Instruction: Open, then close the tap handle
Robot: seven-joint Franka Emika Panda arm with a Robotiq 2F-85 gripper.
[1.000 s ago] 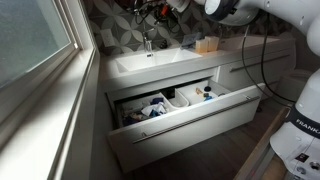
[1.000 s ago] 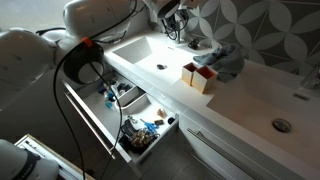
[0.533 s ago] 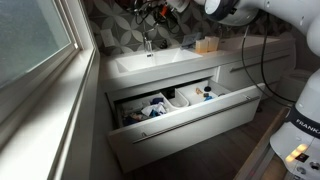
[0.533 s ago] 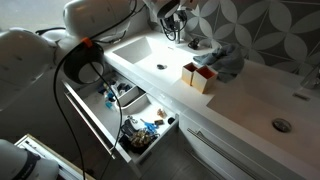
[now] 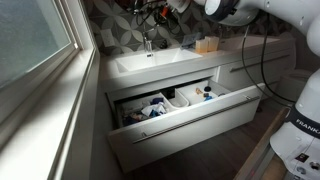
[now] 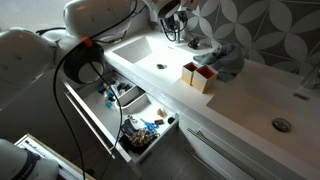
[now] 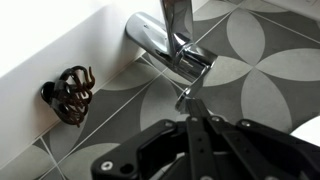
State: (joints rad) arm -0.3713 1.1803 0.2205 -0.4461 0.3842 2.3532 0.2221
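The chrome faucet stands at the back of the white sink (image 5: pixel 150 66) in both exterior views (image 6: pixel 148 52). In the wrist view the tap handle (image 7: pixel 187 92) is a short shiny lever that sticks out from the faucet body (image 7: pixel 192 60), with the spout (image 7: pixel 172 18) beyond it. My gripper (image 7: pixel 194 112) has its two black fingers pressed together. Their tips are right at the end of the tap handle. I cannot tell if they touch it. In the exterior views the gripper (image 5: pixel 160 12) hangs above the faucet (image 6: pixel 174 22), and the handle is too small to make out.
A drawer (image 5: pixel 175 108) full of items stands open under the sink (image 6: pixel 125 115). Two wooden boxes sit on the counter (image 6: pixel 198 75) next to a grey cloth (image 6: pixel 226 60). A dark hair clip (image 7: pixel 68 92) lies by the wall. A window (image 5: pixel 30 40) is at one side.
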